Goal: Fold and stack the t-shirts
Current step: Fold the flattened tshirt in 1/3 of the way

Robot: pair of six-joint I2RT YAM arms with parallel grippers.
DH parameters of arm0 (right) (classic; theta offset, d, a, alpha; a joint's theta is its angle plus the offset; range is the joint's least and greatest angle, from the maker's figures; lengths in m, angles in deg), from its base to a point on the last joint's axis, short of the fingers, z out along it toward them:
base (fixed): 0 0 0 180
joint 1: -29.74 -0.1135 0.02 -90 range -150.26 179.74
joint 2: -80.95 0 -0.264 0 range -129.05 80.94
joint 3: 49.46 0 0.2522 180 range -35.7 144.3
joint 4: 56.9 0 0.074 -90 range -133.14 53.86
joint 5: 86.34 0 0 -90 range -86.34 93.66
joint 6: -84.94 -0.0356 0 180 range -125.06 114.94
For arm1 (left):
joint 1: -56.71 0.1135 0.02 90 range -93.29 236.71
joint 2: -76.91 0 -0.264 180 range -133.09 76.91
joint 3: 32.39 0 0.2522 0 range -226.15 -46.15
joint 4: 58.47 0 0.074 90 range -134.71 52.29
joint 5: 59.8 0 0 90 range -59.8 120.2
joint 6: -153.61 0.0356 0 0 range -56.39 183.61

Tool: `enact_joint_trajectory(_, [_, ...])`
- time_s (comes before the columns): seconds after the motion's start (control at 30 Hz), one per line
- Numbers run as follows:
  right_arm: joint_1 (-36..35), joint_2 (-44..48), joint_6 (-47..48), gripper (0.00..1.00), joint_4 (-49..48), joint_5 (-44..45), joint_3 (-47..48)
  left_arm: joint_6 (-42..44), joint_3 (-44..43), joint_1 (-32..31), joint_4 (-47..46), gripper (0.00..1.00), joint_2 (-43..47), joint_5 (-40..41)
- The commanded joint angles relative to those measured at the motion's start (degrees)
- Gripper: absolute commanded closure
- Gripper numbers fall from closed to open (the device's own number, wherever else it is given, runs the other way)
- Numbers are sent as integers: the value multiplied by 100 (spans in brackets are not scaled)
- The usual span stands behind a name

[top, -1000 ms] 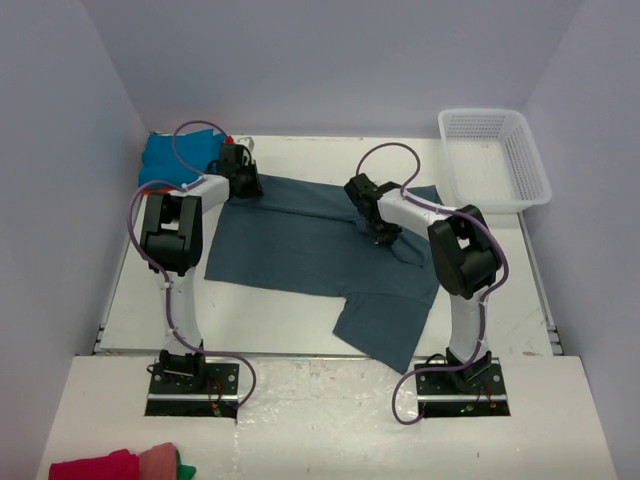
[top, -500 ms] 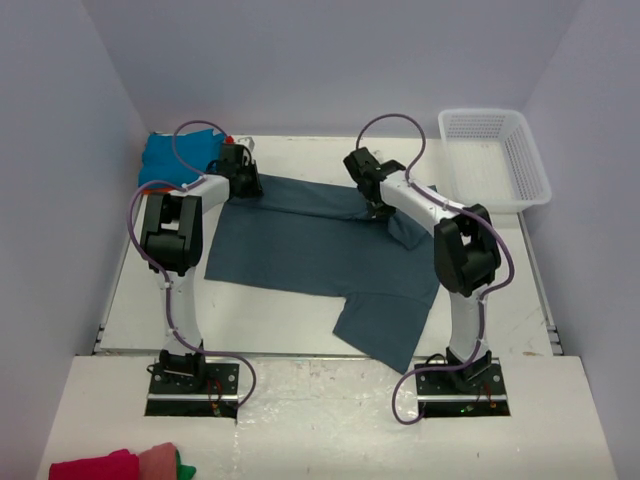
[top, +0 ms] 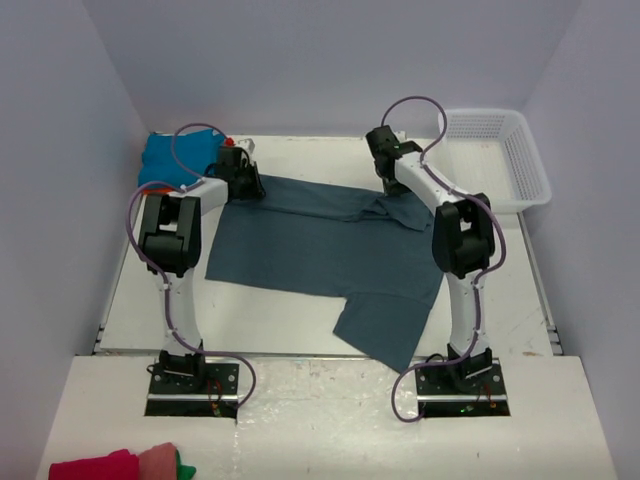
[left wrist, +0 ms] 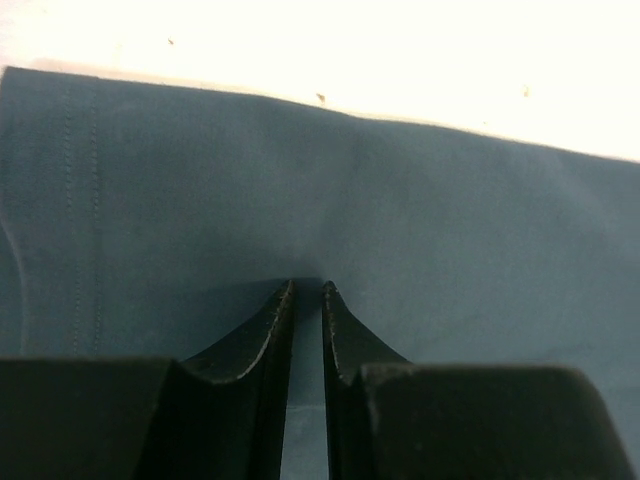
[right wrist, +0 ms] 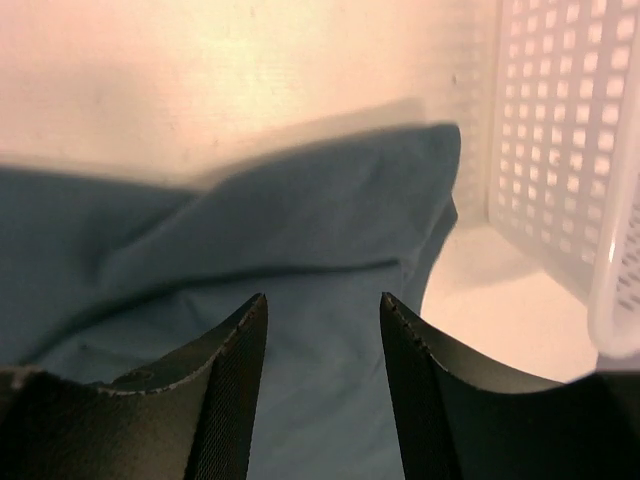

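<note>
The large slate-blue t-shirt [top: 320, 250] lies spread on the table, with one part hanging toward the near edge. My left gripper [top: 245, 186] is at its far left corner, jaws pressed on the cloth [left wrist: 420, 200] with the tips [left wrist: 307, 290] nearly together. My right gripper [top: 388, 180] hovers open over the rumpled far right sleeve [right wrist: 300, 220], with nothing between the fingers [right wrist: 235, 340]. The turquoise t-shirt [top: 165, 155] lies folded at the far left. A sliver of orange cloth [top: 230, 141] shows beside it.
A white mesh basket [top: 495, 155] stands at the far right, close to my right gripper, and its wall shows in the right wrist view [right wrist: 560, 140]. Red and pink cloth [top: 110, 465] lies on the near ledge at bottom left.
My right arm has moved farther back over the right side of the shirt, to its far right sleeve. The cloth there has bunched slightly. The left arm has not moved.
</note>
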Motion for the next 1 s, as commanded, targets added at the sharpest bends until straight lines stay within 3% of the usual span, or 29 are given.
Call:
enact_joint_trajectory(0.0, [-148,1056,-371,49,-124,-23,-614,-37,346,-35,-402,82,416,-823])
enact_joint_trajectory(0.13, [-139,1891,-1108,49,-247,-525,-1572,-161,620,-500,-958,78,934,-1467])
enact_joint_trajectory(0.23, [-148,2752,-1689,50,-791,-1024,-2555,-38,393,-1517,-862,78,962,-1020])
enact_joint_trajectory(0.33, [-130,3517,-1830,51,-1442,-1342,-3076,85,41,-2038,-607,79,813,-151])
enact_joint_trajectory(0.43, [-86,3738,-2085,53,-1347,-1739,-3226,59,-91,-2478,-624,79,716,281])
enact_joint_trajectory(0.53, [-8,4211,-2410,52,-1416,-1230,-3621,103,-258,-2804,-659,78,584,693])
enact_joint_trajectory(0.8, [809,4880,-1919,52,-1293,-1281,-3745,586,-935,-3507,-291,75,92,2126])
enact_joint_trajectory(0.97, [1126,5460,-1690,51,-1329,-1607,-3868,762,-1945,-3771,262,74,-576,2145])
